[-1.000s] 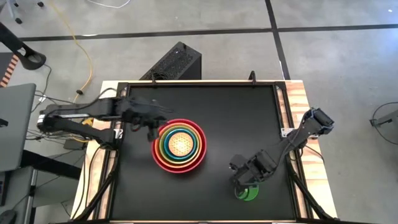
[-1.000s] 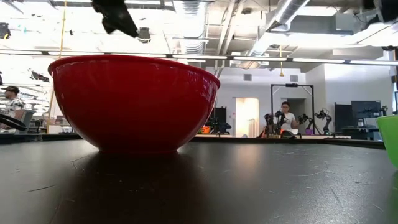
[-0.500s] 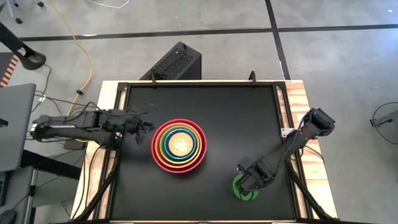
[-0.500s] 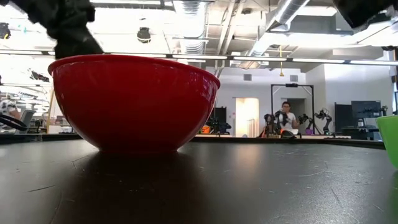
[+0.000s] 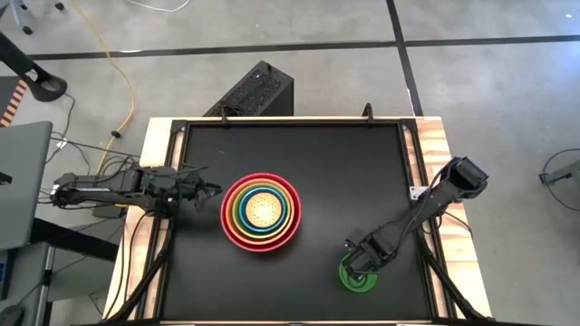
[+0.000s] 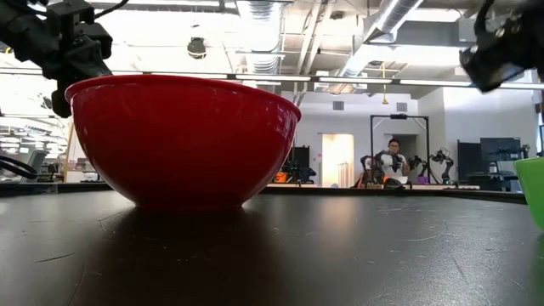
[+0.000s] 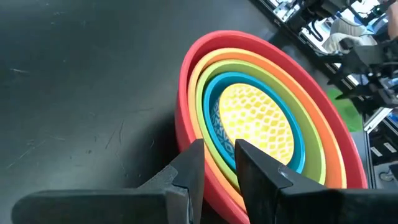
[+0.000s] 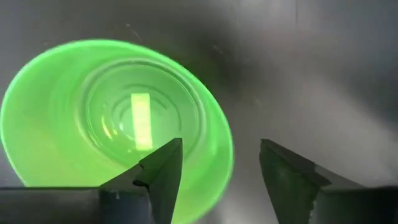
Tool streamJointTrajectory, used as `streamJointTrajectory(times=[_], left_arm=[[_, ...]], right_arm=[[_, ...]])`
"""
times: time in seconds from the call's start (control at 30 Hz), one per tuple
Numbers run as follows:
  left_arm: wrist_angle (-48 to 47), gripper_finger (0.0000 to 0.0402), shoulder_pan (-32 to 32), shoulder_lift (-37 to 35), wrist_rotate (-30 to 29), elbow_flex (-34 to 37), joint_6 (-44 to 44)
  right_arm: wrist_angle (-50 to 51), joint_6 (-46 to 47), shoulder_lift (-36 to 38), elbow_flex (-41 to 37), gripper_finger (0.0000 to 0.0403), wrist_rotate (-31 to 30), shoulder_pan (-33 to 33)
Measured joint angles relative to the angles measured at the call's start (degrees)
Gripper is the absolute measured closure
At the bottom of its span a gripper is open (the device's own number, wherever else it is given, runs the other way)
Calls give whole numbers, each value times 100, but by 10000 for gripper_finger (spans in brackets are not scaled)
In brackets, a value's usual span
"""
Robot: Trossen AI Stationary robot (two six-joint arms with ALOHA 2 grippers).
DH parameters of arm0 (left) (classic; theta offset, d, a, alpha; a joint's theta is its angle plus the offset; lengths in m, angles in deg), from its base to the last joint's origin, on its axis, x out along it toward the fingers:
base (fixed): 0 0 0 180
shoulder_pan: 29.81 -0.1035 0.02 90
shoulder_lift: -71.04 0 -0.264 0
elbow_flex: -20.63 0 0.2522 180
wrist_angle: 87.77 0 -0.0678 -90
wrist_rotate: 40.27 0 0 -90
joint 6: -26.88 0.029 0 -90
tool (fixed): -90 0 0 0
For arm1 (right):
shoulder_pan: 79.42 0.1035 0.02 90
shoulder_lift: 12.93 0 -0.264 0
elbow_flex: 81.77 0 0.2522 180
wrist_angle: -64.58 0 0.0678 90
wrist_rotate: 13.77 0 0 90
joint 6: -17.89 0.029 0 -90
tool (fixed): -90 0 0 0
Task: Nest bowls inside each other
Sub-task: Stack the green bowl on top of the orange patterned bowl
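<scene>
Green bowl [image 5: 360, 276] is straddled at its rim by the open right tool [image 5: 361, 263], partly hidden. Left tool [image 5: 207, 191] sits narrowly parted, empty, beside the nested bowls [image 5: 261, 212].

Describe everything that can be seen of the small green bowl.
The green bowl is small, round, bright green plastic by its look, with ring marks on its floor. It stands upright and empty on the black table, near the front right corner, apart from the nested stack. The right pincer is over it, open, one finger inside the rim and one outside; whether they touch it cannot be told. In the low view only its edge shows.
</scene>
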Motion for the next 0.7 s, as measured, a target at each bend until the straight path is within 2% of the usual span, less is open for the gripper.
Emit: streamJointTrajectory(times=[0.13,0.23,0.33,0.5,0.7], left_arm=[[4,325,0,0,9,0,-5],[3,325,0,2,41,0,-16],[3,325,0,0,120,0,-29],[1,325,-2,2,164,0,-29],[-1,325,-2,2,164,0,-17]], right_arm=[[-551,-14,1,-402,174,32,-42],[-840,1,0,-547,202,111,-87],[-820,-125,1,-549,255,105,-120],[-718,-344,9,-541,379,392,-209],[-490,-449,223,-330,389,555,-394]])
